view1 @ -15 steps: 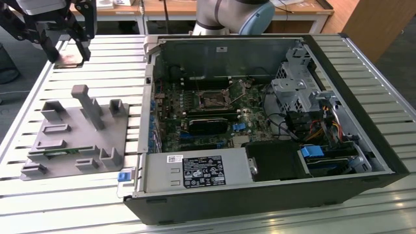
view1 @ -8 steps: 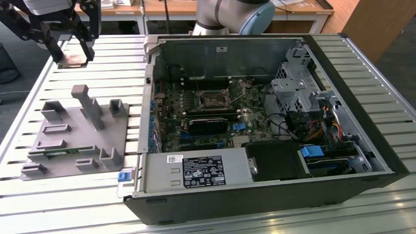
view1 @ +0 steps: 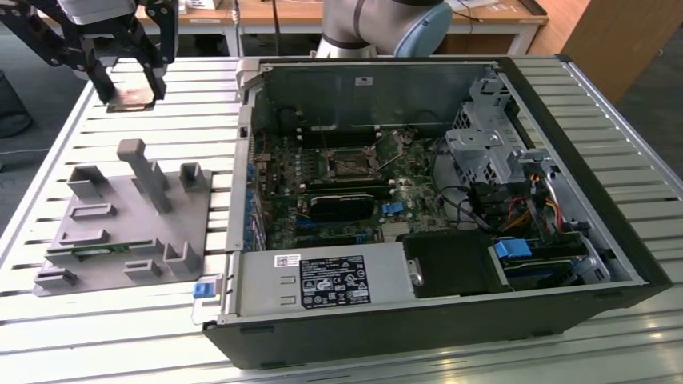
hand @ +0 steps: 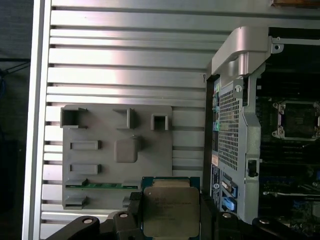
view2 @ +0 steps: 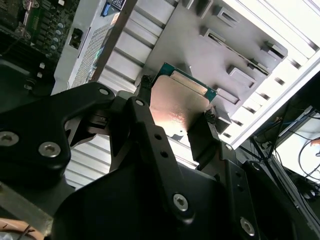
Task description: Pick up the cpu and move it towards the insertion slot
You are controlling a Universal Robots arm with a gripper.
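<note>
The cpu (hand: 170, 207) sits clamped flat between the fingers of the gripper (view1: 133, 97), lifted clear above the slatted table (over the grey parts holder (hand: 100, 160), apparently). The insertion slot (view1: 349, 166) lies well apart toward the exterior view's right, inside the open computer case (view1: 555, 264).

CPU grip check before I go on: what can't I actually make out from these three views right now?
- The cpu underside: in the first wrist view its metal top faces the camera.
- Its near edge: in the second wrist view the gripper body covers it.
- Pins in the insertion slot: too small in the exterior view.
- The green strip on the grey fixture: mostly hidden in its groove, first wrist view.
</note>
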